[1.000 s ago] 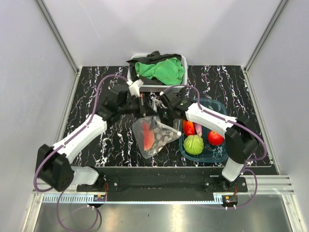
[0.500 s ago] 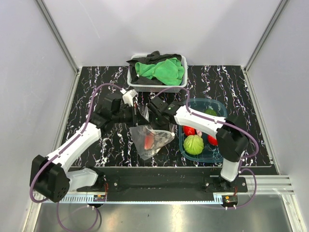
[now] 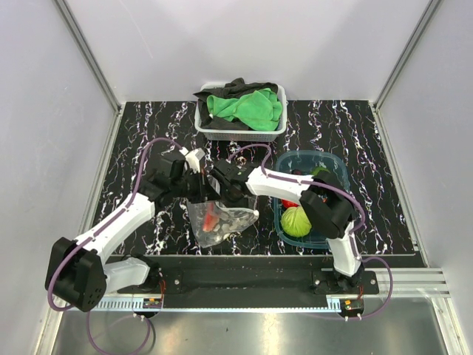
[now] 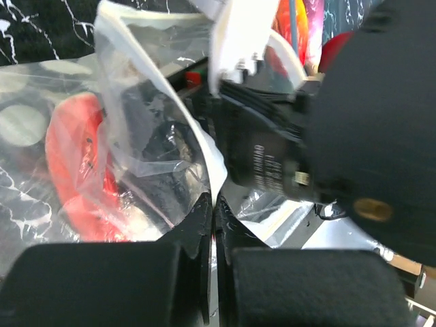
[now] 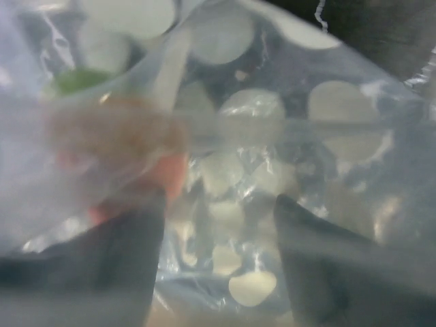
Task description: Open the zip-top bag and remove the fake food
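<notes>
The task looks well along but unfinished. The zip-top bag sits near the surface's centre, a little toward 6 o'clock, with its mouth pulled apart. Part of the fake food, green and red pieces, lies in the teal tub at the bag's 3 o'clock, while a red-orange piece is left inside the bag. The left tool is pinched tight on the bag's lip at its 11 o'clock, and the right tool has its fingers spread wide at the mouth, gripping nothing that I can see. No brand or label can be read, and the small white print on the right arm's dark housing is too blurred to make out.
</notes>
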Available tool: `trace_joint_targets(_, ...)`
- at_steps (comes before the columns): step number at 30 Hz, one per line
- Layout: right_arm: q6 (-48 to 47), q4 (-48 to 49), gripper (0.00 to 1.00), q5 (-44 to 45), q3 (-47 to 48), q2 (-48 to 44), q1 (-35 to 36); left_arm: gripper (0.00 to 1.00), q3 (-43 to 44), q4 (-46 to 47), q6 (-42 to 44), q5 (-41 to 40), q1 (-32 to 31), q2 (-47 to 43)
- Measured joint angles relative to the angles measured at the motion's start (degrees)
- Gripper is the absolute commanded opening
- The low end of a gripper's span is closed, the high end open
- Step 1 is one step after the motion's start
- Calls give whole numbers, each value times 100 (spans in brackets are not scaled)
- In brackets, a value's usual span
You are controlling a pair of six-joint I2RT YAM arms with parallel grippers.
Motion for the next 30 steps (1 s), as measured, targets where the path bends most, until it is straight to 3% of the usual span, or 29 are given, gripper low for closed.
trace_joint_targets(7, 44, 232, 71, 13, 13, 125, 33, 0, -70, -2, -24, 35, 24, -133)
trace_joint_targets(16, -9, 118, 72, 424, -555, -1097, -199, 0, 769, 170, -361, 511, 20, 55)
trace_joint_targets(25, -640, -979, 72, 1440, 376, -1440, -389, 0, 1574, 723, -1137, 841, -109, 656)
trace_joint_targets(30, -754, -1156, 74, 1499, 413, -1508, -393, 0, 1705, 697, -1178, 848, -116, 688)
